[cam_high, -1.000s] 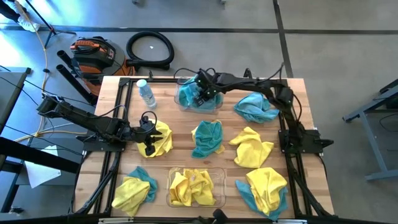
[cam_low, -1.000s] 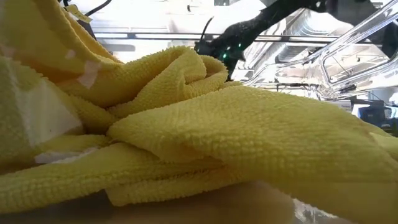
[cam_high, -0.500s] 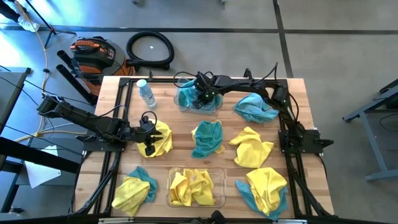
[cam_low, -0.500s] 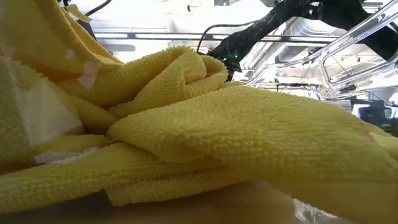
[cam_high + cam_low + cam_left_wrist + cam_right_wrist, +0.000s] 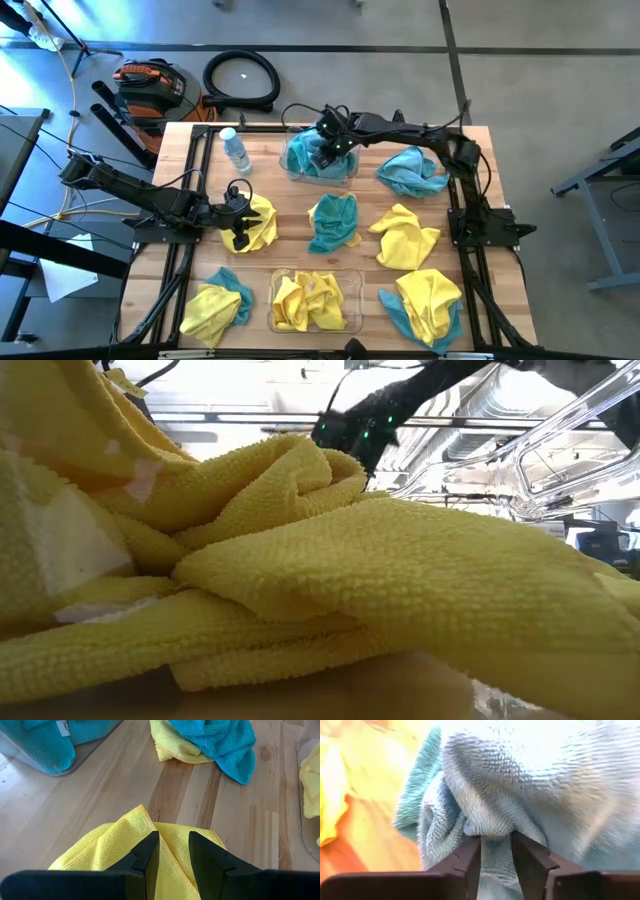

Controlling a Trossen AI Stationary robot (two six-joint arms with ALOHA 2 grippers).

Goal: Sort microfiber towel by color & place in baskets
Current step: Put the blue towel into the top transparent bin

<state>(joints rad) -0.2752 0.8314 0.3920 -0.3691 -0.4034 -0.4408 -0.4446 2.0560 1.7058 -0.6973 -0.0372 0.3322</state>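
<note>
My right gripper [image 5: 329,145] hangs over the far clear basket [image 5: 296,172], which holds teal towels, and is opening at a teal towel [image 5: 520,785]. It also shows in the low view [image 5: 345,435]. My left gripper [image 5: 240,226] sits low over a yellow towel [image 5: 258,222] that lies on the table at the left, and is part open. The near clear basket [image 5: 355,300] holds yellow towels [image 5: 310,300]. These fill the low view [image 5: 300,590]. My left gripper holds nothing between its two fingers, slanting down from the table's left. The yellow towel below it lies flat on the table. My right gripper has a fold of the teal towel [image 5: 495,851] between its two fingers, coming from above. The cloth bunches beyond the fingertips. Whether it hangs clear of the basket cannot be told.
Loose towels lie on the wooden table: teal [image 5: 333,220] in the middle, teal [image 5: 410,172] at the far right, yellow [image 5: 405,235] at the right, yellow-and-teal pairs at the near left [image 5: 218,305] and near right [image 5: 428,305]. A small water bottle [image 5: 236,150] stands beside the far basket.
My right gripper has risen a little over the far basket and shifted slightly toward the table's right and far edge, and is now opening at the teal towel.
</note>
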